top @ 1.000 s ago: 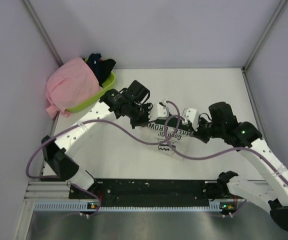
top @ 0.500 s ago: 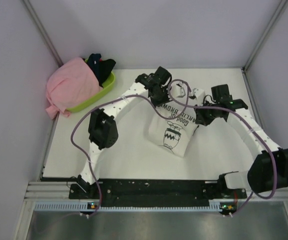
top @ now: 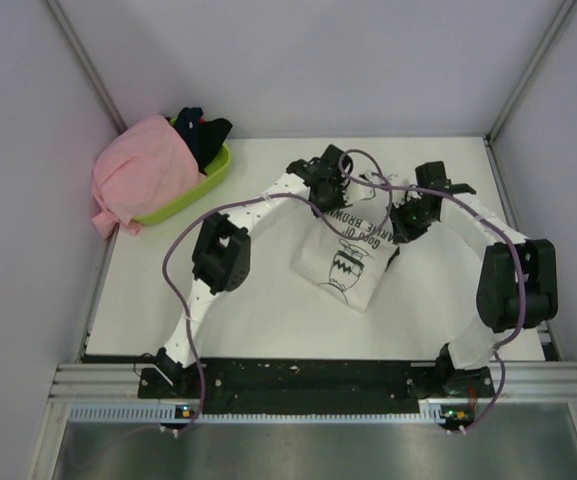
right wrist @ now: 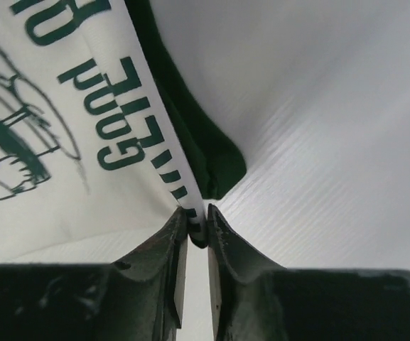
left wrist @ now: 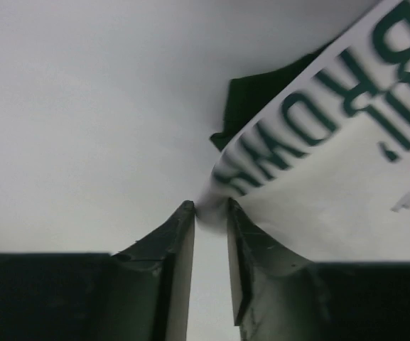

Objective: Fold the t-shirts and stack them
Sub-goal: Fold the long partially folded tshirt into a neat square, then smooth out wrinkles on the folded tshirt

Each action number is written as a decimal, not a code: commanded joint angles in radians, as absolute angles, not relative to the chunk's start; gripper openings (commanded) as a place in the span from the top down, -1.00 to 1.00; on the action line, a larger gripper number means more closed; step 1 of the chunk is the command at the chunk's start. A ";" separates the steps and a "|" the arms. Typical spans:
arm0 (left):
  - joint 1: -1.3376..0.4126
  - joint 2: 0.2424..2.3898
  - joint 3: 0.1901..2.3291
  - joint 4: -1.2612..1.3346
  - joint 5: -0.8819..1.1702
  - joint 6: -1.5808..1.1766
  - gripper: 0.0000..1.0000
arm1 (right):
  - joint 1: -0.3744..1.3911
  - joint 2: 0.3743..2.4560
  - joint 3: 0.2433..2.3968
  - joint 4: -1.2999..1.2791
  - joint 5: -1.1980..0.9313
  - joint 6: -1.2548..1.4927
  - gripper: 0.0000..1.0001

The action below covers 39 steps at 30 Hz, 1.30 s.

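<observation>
**Thin edge pinches: slip risk**

The pink t-shirt (top: 138, 178) and dark t-shirts (top: 203, 130) are heaped unfolded in the basket (top: 213, 175), far left. The left hand (left wrist: 209, 207) is pinched on one corner of the white t-shirt (top: 343, 260), which is stretched over the mid surface (top: 248, 310). The right hand (right wrist: 197, 217) is pinched on the green-trimmed corner. Little cloth is caught. If it is pulled unevenly, a corner could be lost and the fold skewed.
</observation>
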<state>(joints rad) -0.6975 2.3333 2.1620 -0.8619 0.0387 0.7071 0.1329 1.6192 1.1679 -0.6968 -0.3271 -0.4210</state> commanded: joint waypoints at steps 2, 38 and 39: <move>-0.661 2.332 2.137 -0.625 -0.185 0.695 -0.02 | 0.080 1.733 1.282 -0.608 -0.218 -0.394 0.48; -0.595 1.954 1.459 -0.722 0.359 0.314 0.83 | 0.061 1.704 0.943 -0.276 -0.364 0.364 1.00; -0.595 1.927 1.468 -0.739 0.367 0.325 0.76 | 0.061 1.689 0.963 -0.303 -0.344 0.347 1.00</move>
